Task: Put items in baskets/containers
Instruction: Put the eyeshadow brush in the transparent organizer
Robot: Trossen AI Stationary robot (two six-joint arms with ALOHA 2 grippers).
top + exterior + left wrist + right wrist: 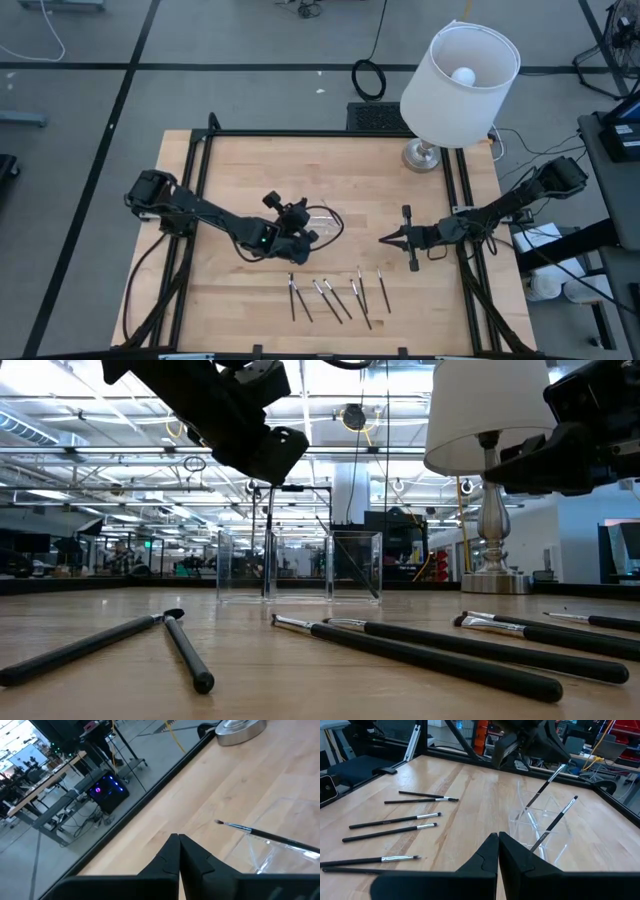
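**Desk:** Where do the two arms stand, and why?

**Photographer:** The left claw (305,235) hangs just beside the clear tray (322,220) near the middle of the tabletop (240,170), its fingers pressed together and holding nothing. The right claw (385,240) points toward the tray from the other side, also closed and empty. That likely means one stick has just gone in and neither arm has reached for the next.

**Desk:** And the sticks?

**Photographer:** Two sticks (551,827) lean inside the tray, their pale ends poking above its rim; propped against the wall, they stand slanted rather than flat. The rest, loose sticks (335,295), lie scattered in a rough row along the front of the tabletop, well apart from both claws. Most of the job looks undone.

**Desk:** Anything unclear?

**Photographer:** From overhead the tray is nearly lost against the wood and partly covered by the left arm, so its contents cannot be counted there. Some loose sticks cross each other, making an exact tally uncertain. At table height the tray's see-through walls blend with the room behind. A white lamp (455,75) stands at the far edge, clear of the work.
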